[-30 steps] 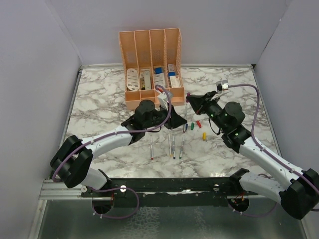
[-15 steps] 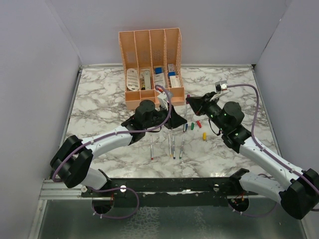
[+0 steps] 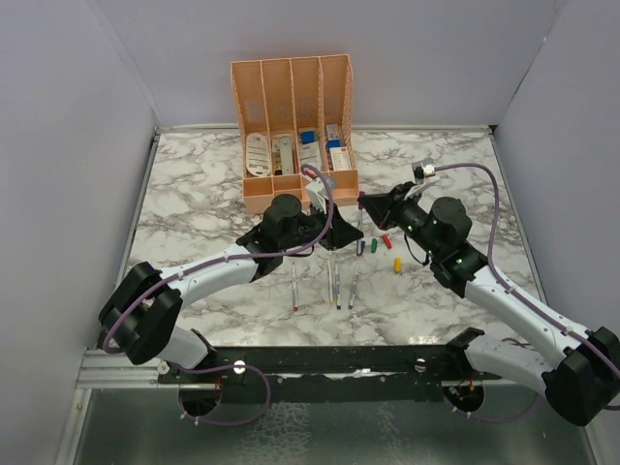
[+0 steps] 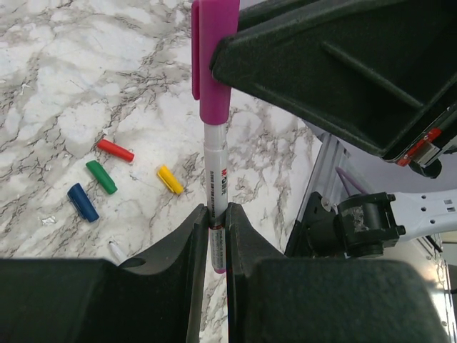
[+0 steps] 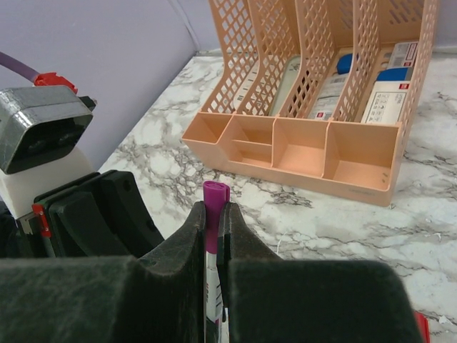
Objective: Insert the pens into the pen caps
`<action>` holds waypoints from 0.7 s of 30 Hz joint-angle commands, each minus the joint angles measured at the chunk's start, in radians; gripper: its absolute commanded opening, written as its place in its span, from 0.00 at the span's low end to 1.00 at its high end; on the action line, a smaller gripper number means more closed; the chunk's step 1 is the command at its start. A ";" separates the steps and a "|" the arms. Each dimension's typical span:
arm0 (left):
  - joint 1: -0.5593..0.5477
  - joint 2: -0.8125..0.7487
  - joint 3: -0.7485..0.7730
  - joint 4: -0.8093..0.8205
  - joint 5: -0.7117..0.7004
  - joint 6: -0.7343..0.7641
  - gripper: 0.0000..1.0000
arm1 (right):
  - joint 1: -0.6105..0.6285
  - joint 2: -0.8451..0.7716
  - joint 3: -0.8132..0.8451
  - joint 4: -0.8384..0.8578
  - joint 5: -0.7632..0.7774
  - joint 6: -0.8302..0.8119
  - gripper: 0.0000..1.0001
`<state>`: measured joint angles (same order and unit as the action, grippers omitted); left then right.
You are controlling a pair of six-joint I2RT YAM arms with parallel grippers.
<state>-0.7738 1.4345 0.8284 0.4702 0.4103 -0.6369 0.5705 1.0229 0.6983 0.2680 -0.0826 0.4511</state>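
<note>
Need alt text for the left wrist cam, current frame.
The left gripper pinches a slim grey-white pen whose far end sits inside a purple plastic cap held by the right gripper. A red cap, green cap, blue cap and yellow cap lie loose on the white marble table at left.

Bright, even, diffuse light falls from above, leaving only short, soft shadows on the marble table (image 3: 194,184). The overhead view is sharp throughout. In the wrist views, the near fingers (image 4: 164,293) of the left gripper (image 4: 216,212) and of the right gripper (image 5: 213,214) blur into soft black masses. The pen (image 4: 215,168) with its print, the purple cap (image 4: 214,64) and the peach organiser (image 5: 300,153) are crisp. The organiser's walls splay outward towards the frame edge.
</note>
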 commanded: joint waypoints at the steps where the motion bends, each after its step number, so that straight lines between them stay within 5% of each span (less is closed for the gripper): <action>1: -0.001 0.001 0.028 0.039 -0.041 0.010 0.00 | 0.006 0.000 0.009 -0.051 -0.047 -0.005 0.01; 21: 0.006 -0.080 0.034 0.085 -0.215 0.023 0.00 | 0.007 0.090 0.020 -0.243 -0.140 -0.057 0.01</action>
<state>-0.7795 1.4303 0.8280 0.4133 0.3023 -0.6331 0.5694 1.0904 0.7330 0.1768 -0.1375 0.4335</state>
